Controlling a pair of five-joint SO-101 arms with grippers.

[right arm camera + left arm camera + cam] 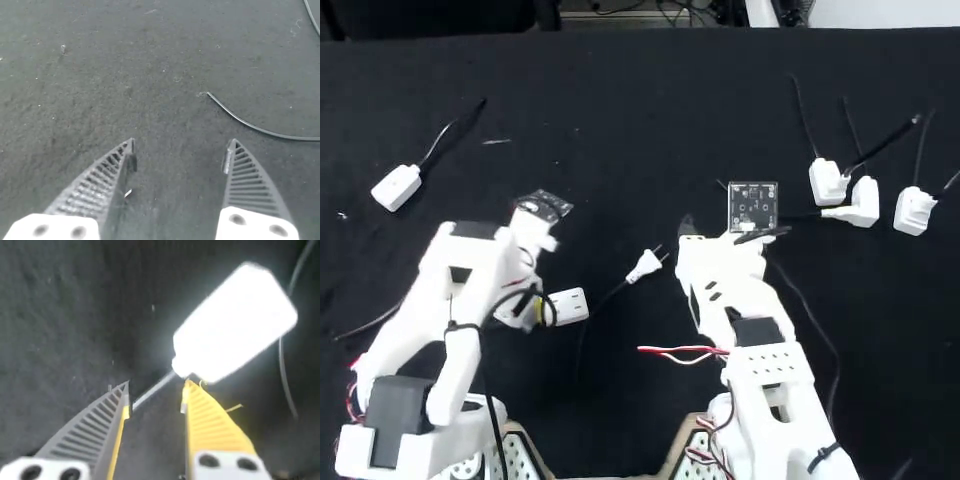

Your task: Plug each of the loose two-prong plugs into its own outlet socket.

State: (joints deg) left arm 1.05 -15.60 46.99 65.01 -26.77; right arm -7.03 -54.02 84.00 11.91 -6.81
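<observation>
A loose two-prong plug lies on the black cloth at mid-table, its black cable trailing toward the front. My right gripper hovers just right of it, open, with only cloth between the fingers. A white outlet block lies front left. My left gripper is partly closed right at its end, with a thin lead from the block running between the fingers. Three white outlet blocks sit at the right. Another white outlet block is at the far left.
Thin black cables run from the right-hand blocks toward the back. One thin cable crosses the cloth ahead of my right gripper. The black cloth covers the whole table.
</observation>
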